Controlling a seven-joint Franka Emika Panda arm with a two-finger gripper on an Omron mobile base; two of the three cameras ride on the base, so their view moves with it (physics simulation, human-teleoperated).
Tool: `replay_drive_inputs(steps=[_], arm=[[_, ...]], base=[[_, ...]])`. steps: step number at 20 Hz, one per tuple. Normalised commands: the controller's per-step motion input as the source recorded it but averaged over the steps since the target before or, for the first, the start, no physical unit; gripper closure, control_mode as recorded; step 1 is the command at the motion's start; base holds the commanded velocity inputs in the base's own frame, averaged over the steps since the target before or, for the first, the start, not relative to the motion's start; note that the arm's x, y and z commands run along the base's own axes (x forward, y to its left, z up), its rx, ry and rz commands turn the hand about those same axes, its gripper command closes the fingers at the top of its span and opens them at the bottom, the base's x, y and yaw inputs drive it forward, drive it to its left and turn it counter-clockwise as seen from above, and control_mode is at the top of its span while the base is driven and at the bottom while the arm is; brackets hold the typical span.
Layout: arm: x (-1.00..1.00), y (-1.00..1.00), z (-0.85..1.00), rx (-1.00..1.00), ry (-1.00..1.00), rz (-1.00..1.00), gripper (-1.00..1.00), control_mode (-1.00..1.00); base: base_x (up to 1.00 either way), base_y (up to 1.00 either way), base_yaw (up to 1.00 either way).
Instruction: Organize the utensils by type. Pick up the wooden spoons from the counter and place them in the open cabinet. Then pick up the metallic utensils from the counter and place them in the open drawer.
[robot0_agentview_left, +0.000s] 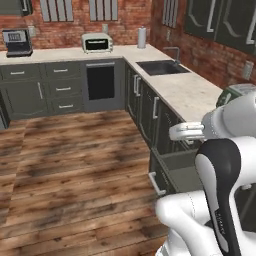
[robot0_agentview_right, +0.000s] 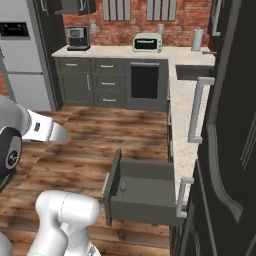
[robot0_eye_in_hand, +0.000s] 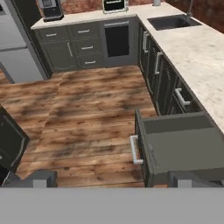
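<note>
The open drawer juts out from the dark grey cupboard fronts below the counter; its grey inside holds a small metallic utensil. It also appears in the right base view as the drawer and in the left base view as the drawer, partly behind my arm. My gripper hangs above the wooden floor, left of the drawer. Its jaws are open, with nothing between the fingertips. The wooden spoons and the other metallic utensils are out of view. A dark cabinet door with a silver bar handle stands close at the right.
A sink is set in the counter's far end. A toaster oven, a coffee machine and a paper-towel roll stand along the back wall. A fridge is at the left. Open wooden floor lies ahead.
</note>
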Motion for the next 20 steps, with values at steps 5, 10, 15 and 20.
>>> replay_drive_inputs(steps=[5, 10, 15, 20], arm=[[0.0, 0.0, 0.0, 0.0, 0.0, 0.0, -1.0, 1.0], [0.0, 0.0, 0.0, 0.0, 0.0, 0.0, -1.0, 1.0], [0.0, 0.0, 0.0, 0.0, 0.0, 0.0, -1.0, 1.0], [0.0, 0.0, 0.0, 0.0, 0.0, 0.0, -1.0, 1.0]], base=[[0.0, 0.49, 0.16], [0.08, 0.72, 0.23], [0.08, 0.76, 0.46], [0.0, 0.51, 0.67]])
